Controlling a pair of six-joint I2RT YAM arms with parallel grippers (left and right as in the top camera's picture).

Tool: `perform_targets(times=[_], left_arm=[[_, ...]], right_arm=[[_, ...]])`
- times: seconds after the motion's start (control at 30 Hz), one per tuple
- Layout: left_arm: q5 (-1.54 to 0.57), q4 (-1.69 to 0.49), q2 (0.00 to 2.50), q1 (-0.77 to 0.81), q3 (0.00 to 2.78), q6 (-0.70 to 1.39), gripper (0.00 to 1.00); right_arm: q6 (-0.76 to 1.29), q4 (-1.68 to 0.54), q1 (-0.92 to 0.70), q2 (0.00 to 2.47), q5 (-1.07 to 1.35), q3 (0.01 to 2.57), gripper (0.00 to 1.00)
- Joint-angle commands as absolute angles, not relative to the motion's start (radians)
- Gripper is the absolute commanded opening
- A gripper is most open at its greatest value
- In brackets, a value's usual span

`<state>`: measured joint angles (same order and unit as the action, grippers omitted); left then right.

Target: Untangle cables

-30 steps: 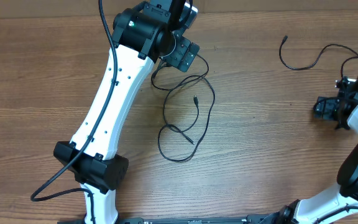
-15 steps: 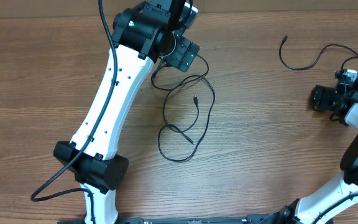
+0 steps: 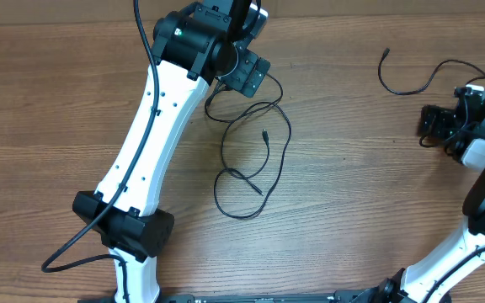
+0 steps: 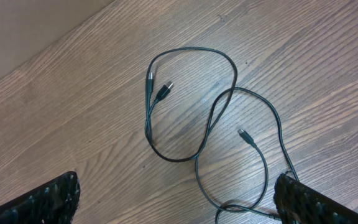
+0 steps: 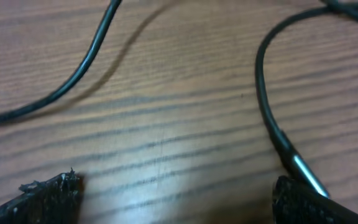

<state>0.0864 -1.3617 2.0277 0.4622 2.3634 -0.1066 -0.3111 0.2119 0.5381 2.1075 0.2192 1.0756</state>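
Up at 12 o'clock on the table, the left gripper hangs over one end of a looped cable. Its fingers are spread as wide as they go, with nothing between them. That cable sprawls from under the gripper toward 6 o'clock, crossing itself a couple of times and ending around mid-table.

From the left wrist view, two small plugs lie side by side at the loop's 11 o'clock, and a third plug sits inside the bigger loop. So it looks like more than one cord, but I can't tell how they're wound together.

Over at 3 o'clock the right gripper sits close to the tabletop, wide open too and holding nothing. A wavy cable lies just past it at 2 o'clock, well apart from the looped one. In the right wrist view a metal-tipped plug lies right beside one finger. Touching or not, can't say.
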Motion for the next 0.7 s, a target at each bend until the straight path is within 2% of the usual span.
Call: perform_targets(times=[0.0, 0.47, 0.67], left_arm=[[0.078, -1.361, 2.034, 0.458, 2.378, -0.111, 1.00], [0.078, -1.361, 2.034, 0.458, 2.378, -0.111, 1.00], [0.078, -1.361, 2.034, 0.458, 2.378, -0.111, 1.00]], right_arm=[[-0.364, 0.198, 0.540, 2.252, 0.099, 1.021, 1.00], [-0.364, 0.442, 0.540, 2.305, 0.100, 1.022, 1.00], [-0.364, 0.462, 0.539, 2.304, 0.144, 1.023, 1.00]])
